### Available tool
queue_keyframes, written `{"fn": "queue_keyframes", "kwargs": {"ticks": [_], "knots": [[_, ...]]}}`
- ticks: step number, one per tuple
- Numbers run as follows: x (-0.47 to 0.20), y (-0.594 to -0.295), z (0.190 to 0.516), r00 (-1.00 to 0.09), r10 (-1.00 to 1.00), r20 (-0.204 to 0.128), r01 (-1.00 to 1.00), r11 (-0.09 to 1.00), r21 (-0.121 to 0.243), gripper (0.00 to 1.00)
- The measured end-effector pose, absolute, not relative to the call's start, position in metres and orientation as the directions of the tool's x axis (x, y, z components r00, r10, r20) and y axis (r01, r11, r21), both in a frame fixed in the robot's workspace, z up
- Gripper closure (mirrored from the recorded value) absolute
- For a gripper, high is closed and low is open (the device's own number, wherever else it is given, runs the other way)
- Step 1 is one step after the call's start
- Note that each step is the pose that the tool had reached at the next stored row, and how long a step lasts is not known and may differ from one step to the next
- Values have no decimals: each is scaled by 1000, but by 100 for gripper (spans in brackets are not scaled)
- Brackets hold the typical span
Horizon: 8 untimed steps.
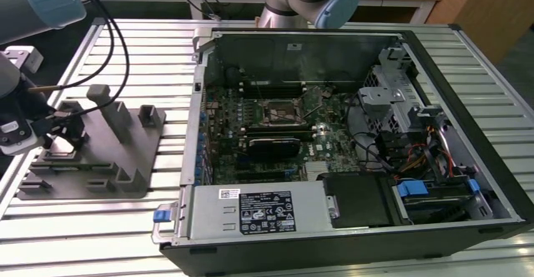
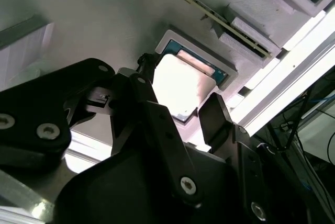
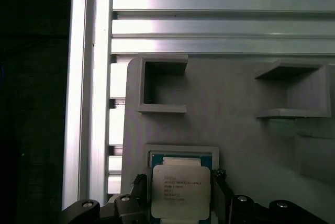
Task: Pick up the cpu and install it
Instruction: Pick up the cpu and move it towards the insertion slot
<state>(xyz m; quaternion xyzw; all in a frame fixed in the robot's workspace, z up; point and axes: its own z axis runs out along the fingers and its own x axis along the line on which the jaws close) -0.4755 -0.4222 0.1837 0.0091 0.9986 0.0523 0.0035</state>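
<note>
You're on the pickup step: the hand (image 3: 180,178) straddles the cpu (image 3: 180,197) at its pocket in the grey tray (image 3: 235,130). Can't tell if it's clamped yet. Any lift wants a square, level grip.

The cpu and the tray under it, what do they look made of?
The cpu: likely a metal top, pale silver and glaring in the second wrist view, over a green board rim. The tray: probably plastic, matte grey, no shine.
</note>
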Motion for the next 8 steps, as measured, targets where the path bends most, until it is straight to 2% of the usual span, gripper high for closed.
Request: {"fn": "queue_keyframes", "kwargs": {"ticks": [8], "knots": [[-476,-422,183,-1000,18,-6,18,994,104,39]]}}
